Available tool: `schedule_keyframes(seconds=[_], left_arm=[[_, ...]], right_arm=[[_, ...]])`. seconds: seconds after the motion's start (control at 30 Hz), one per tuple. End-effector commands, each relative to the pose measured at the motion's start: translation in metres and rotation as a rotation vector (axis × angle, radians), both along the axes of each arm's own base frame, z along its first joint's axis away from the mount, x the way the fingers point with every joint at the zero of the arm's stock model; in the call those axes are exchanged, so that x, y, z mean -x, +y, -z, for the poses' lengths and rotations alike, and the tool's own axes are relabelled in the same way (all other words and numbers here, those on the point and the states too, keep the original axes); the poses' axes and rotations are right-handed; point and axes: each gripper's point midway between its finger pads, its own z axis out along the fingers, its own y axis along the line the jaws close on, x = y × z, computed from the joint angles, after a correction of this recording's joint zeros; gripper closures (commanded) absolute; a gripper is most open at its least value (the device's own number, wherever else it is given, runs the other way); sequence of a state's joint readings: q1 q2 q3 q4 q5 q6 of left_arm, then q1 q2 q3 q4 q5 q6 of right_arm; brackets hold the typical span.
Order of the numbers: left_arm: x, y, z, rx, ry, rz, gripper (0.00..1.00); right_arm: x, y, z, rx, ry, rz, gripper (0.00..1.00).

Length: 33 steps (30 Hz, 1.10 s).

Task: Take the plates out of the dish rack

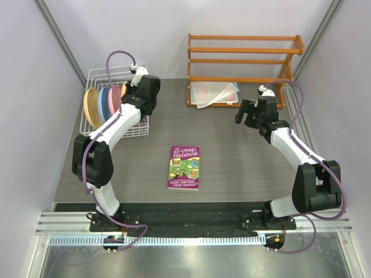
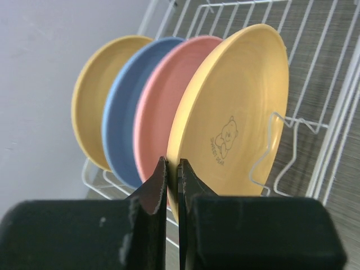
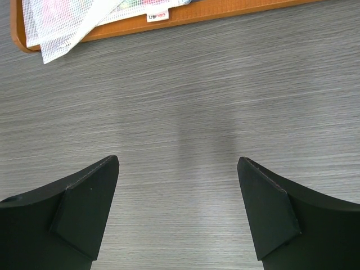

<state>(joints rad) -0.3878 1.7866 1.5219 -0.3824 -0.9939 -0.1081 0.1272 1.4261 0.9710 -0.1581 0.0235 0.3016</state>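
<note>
The front yellow plate (image 2: 236, 112), stood on edge beside three more plates (image 2: 126, 112) in the white wire dish rack (image 2: 315, 62), is clamped at its rim by the left gripper (image 2: 172, 162), while the right gripper (image 3: 179, 169) is held wide open and empty.

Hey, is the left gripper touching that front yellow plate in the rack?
Touching. The left wrist view shows the left gripper closed on the lower rim of the front yellow plate, one finger either side.
</note>
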Motion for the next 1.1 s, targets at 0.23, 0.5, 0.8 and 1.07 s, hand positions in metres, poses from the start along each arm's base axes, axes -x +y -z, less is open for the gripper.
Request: schedule_keyframes(seconds=[0.23, 0.5, 0.8, 1.07], left_arm=[[0.024, -0.003, -0.113, -0.071, -0.281, -0.097, 1.00], [0.038, -0.025, -0.142, 0.066, -0.317, 0.049, 1.00], [0.047, -0.103, -0.083, 0.451, -0.140, 0.332, 1.00], [0.053, -0.160, -0.041, 0.586, -0.041, 0.442, 1.00]], right_arm=[[-0.004, 0.009, -0.012, -0.039, -0.043, -0.030, 0.08], [0.001, 0.046, -0.030, -0.170, -0.072, -0.204, 0.08], [0.009, 0.110, -0.085, -0.479, -0.210, -0.401, 0.12], [0.016, 0.160, -0.087, -0.516, -0.193, -0.492, 0.13]])
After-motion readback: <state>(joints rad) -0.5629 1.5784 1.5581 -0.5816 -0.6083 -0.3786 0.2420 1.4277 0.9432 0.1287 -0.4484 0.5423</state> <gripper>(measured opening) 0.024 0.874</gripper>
